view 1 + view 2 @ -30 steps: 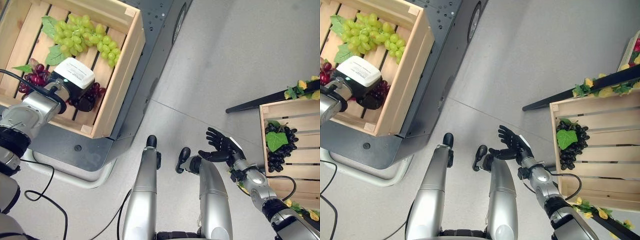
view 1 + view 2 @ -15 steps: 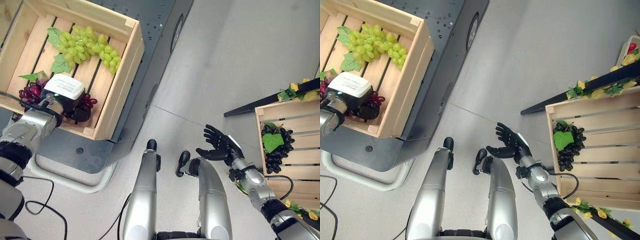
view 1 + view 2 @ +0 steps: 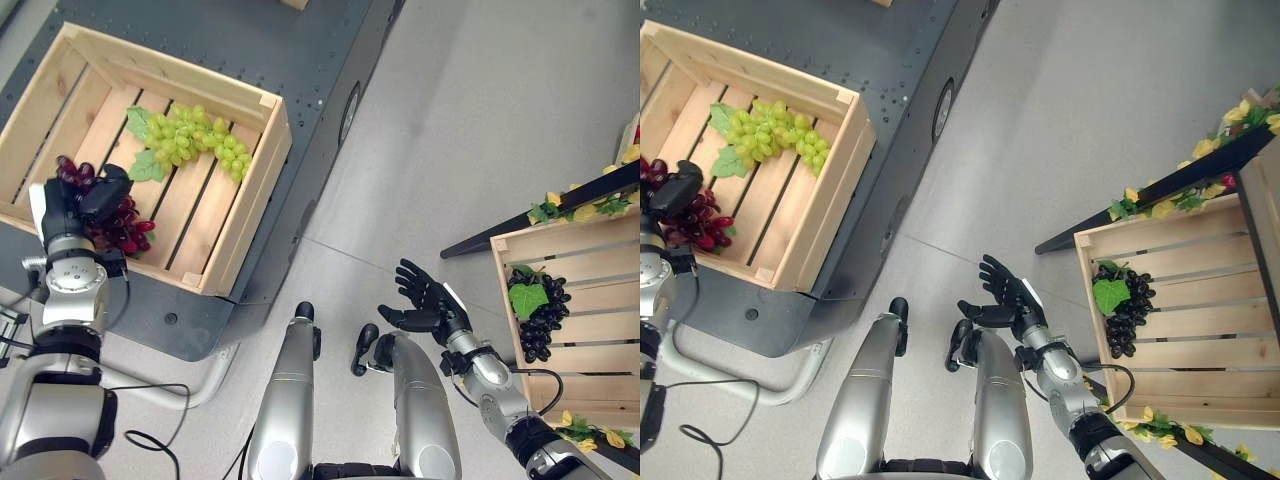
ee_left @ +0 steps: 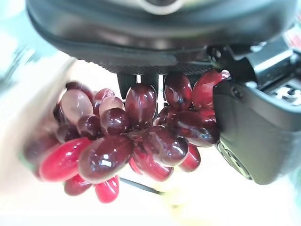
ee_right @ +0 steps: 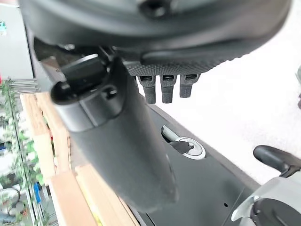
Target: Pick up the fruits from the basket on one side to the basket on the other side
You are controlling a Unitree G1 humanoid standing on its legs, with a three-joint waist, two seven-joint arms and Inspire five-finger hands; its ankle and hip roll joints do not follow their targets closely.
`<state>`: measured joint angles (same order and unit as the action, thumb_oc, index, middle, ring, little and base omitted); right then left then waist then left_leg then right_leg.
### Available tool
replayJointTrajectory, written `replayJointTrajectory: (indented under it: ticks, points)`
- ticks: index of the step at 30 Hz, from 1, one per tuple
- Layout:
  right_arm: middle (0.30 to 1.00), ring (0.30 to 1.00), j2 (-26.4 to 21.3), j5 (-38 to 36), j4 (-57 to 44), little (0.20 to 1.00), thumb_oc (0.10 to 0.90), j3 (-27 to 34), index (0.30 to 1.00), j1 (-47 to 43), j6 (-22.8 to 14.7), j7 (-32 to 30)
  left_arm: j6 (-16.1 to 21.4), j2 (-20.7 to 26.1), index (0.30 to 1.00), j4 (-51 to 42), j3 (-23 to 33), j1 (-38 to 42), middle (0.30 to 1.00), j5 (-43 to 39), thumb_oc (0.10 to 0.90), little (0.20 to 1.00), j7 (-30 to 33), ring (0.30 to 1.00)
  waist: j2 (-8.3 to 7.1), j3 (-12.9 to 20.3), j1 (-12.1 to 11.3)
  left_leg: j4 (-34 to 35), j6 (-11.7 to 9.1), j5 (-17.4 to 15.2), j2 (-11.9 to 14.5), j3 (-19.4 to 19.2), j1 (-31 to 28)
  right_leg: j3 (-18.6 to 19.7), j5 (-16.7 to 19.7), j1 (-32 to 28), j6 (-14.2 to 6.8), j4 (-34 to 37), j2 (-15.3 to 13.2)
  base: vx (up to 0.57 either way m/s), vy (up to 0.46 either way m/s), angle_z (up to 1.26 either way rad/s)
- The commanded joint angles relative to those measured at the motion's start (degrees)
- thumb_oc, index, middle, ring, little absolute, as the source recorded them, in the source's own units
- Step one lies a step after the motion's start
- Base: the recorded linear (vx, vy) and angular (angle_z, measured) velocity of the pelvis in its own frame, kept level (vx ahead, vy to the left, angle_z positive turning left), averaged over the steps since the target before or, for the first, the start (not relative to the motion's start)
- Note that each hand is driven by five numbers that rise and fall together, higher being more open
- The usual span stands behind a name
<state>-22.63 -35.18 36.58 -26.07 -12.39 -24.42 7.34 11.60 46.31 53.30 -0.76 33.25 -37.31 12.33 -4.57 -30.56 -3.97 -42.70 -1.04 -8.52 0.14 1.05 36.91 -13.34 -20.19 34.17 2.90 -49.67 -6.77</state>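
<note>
1. Holding the red grapes [image 4: 127, 141], our left robot hand [image 3: 85, 200] has its fingers curled round the bunch, inside the left crate [image 3: 245, 215] near its front corner.
2. We judge loose berries could snag on that crate's wall as the bunch lifts.
3. Our right robot hand [image 3: 425, 305] hangs spread wide and empty, well apart from that crate, beside the right crate [image 3: 510, 300] with black grapes [image 3: 540, 315]; green grapes [image 3: 195, 140] remain.

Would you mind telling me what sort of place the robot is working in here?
Probably an indoor test space staged as a fruit stall. A slatted wooden crate with green grapes sits on a dark wheeled platform over a plain grey floor, and a second crate trimmed with leaf garland holds black grapes.
</note>
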Motion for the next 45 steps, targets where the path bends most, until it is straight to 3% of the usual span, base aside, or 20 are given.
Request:
replayJointTrajectory:
  ticks: [1,4,8,20,29,33,40,43,45]
  points:
    - [0.900,0.900,-0.3,2.5,-7.1,0.900,0.800,2.3,0.900,1.0,-3.4,-1.3,9.0,0.3,0.300,-6.6,5.1,-0.7,0.300,-13.3,0.400,0.300,-2.5,0.300,2.12,0.8,0.2,5.0,2.6,-3.2,-3.3,-2.6,-7.2,0.4,1.7,-6.9,0.2,4.2,0.6,0.00,0.000,0.00]
    - [0.900,0.900,-0.1,3.4,-8.4,0.900,0.800,2.3,0.900,1.5,-3.3,-1.5,12.6,-2.6,0.300,-9.4,6.5,-2.8,0.300,-18.6,0.400,0.300,-3.7,0.300,2.43,1.4,0.4,5.7,2.5,-3.2,-3.4,-2.6,-8.8,0.7,1.6,-8.3,0.3,5.2,0.8,0.01,-0.001,-0.01]
    - [0.900,0.900,-0.4,4.9,-10.1,0.900,0.800,2.3,0.900,1.6,-3.4,-2.2,16.2,-5.1,0.300,-13.6,6.9,-4.2,0.300,-18.3,0.400,0.300,-2.3,0.300,3.28,2.6,0.9,5.8,2.5,-3.2,-3.6,-2.6,-9.7,1.1,1.5,-9.1,0.5,5.4,0.7,0.02,0.007,-0.03]
    - [0.900,0.900,0.7,5.8,-12.1,0.900,0.800,1.8,0.900,2.8,-1.2,-2.6,20.2,-8.8,0.300,-19.6,7.1,-6.2,0.300,-15.8,0.400,0.300,2.8,0.300,4.75,6.3,2.0,7.6,2.4,-3.6,-4.3,-2.9,-14.8,2.6,1.7,-13.4,0.3,7.7,0.5,0.03,0.008,-0.05]
    - [0.900,0.900,1.1,5.9,-12.0,0.900,0.800,1.9,0.900,4.1,-2.5,-1.9,18.2,-7.9,0.300,-23.6,5.8,-6.7,0.300,-9.5,0.400,0.300,2.7,0.300,5.36,9.1,2.1,14.6,2.3,-1.8,-4.1,-2.3,-20.4,3.0,4.5,-17.5,-1.3,14.6,0.5,0.01,-0.033,-0.05]
    - [0.900,0.900,1.2,5.5,-12.7,0.900,0.800,1.9,0.900,5.6,-4.1,-1.5,15.2,-6.8,0.300,-27.6,4.3,-7.3,0.300,-8.4,0.400,0.300,0.1,0.300,5.77,13.2,1.9,23.9,1.9,1.1,-4.6,-0.4,-26.7,2.6,7.2,-23.9,-2.7,25.0,1.1,0.04,-0.071,-0.02]
    - [0.900,0.900,0.8,5.8,-13.7,0.900,0.800,2.5,0.900,5.9,-5.6,0.2,12.1,-6.3,0.300,-34.1,2.4,-7.3,0.300,-7.7,0.400,0.300,-1.3,0.300,6.48,18.0,1.9,33.8,1.5,3.7,-4.9,1.8,-33.5,2.2,10.8,-31.9,-3.6,37.0,2.6,0.04,-0.077,0.01]
    - [0.900,0.900,0.3,2.9,-15.3,0.900,0.800,2.4,0.900,3.5,-4.7,3.0,10.5,-6.7,0.300,-37.6,0.6,-7.1,0.300,-8.0,0.400,0.300,-3.8,0.300,6.56,20.7,1.6,38.0,1.4,5.1,-5.1,2.6,-36.5,2.0,12.8,-35.5,-3.9,42.0,3.4,0.06,-0.101,0.03]
    - [0.900,0.900,-0.2,2.7,-16.8,0.900,0.800,2.1,0.900,0.9,-4.8,1.2,10.3,-6.9,0.300,-39.0,-0.4,-6.8,0.300,-9.1,0.400,0.300,-5.3,0.300,6.57,22.0,1.4,40.4,1.4,5.8,-5.1,3.3,-38.1,2.4,14.0,-37.1,-4.0,44.5,3.8,0.05,-0.096,0.02]
